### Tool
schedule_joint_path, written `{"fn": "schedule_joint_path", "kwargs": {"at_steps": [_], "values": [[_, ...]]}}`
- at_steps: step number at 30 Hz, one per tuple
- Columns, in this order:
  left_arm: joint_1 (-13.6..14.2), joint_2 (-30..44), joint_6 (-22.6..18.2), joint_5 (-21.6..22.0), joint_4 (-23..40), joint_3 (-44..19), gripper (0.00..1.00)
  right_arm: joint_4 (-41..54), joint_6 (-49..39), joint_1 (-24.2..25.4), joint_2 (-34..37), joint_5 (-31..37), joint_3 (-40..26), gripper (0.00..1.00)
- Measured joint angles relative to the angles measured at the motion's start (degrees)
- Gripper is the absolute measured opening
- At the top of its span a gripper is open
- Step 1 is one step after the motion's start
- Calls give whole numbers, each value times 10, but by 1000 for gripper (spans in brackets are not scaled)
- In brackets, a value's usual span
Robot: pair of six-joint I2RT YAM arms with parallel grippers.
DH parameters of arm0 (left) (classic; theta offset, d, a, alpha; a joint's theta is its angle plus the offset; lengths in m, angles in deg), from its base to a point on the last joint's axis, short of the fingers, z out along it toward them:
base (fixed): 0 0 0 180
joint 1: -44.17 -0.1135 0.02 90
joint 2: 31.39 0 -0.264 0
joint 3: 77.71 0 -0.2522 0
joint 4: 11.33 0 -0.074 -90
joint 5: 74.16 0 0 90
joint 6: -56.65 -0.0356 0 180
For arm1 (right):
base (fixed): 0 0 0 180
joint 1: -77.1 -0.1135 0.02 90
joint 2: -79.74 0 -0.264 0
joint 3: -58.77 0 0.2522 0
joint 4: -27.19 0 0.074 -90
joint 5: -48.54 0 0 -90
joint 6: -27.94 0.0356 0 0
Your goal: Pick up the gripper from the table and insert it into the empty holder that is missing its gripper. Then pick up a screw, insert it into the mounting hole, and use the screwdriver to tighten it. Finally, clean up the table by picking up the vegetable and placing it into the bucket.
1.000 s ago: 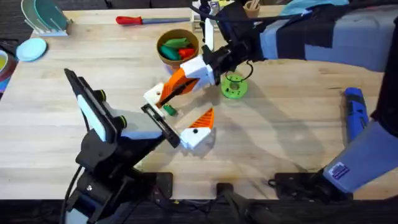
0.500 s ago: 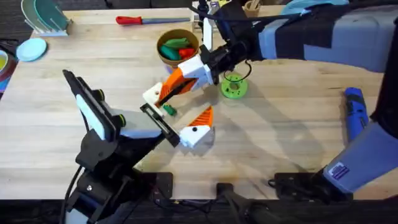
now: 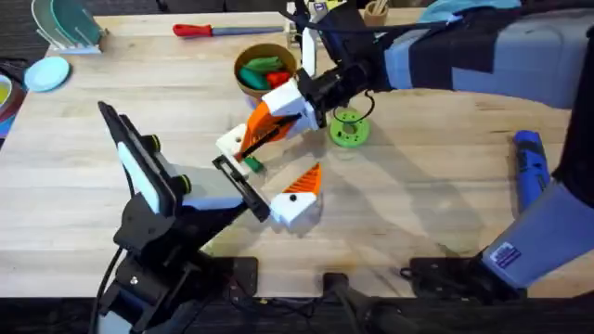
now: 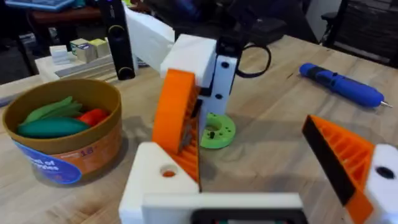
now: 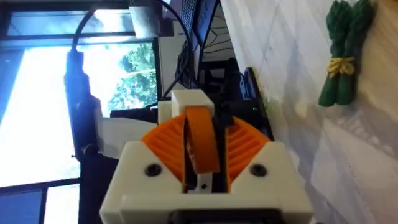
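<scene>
Right tool (image 3: 271,118) letting go of gripper (image 5: 200,140) at the mid-frame holder (image 3: 232,141), left tool (image 3: 269,165) apart; screw and veggie (image 3: 251,164) not done.

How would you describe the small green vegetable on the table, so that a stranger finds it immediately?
Start at the orange-brown bucket near the table's far edge, then come toward the near edge, past the white and orange fingers. The tiny green vegetable lies on bare wood there. Unlike the green and red toys inside the bucket, it is alone on the table.
</scene>
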Motion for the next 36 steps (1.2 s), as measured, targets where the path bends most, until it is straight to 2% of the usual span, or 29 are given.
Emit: {"fn": "schedule_joint_path", "kwargs": {"at_steps": [12,21,29,30,31,32,36], "values": [[3,0,-9,-29,-1,0,993,0,0,16,0,3,0,446],[3,0,-9,-31,-1,0,993,0,0,17,0,8,0,556],[3,0,-9,-32,-1,0,992,-14,0,29,0,9,0,745],[3,0,-9,-32,-1,0,993,-13,1,36,0,9,0,790],[3,0,-9,-32,-1,0,992,-14,2,42,0,9,0,908],[3,0,-9,-32,-1,0,992,-14,1,51,0,9,0,971],[3,0,-9,-32,-1,0,992,-11,-6,82,0,18,0,992]]}}
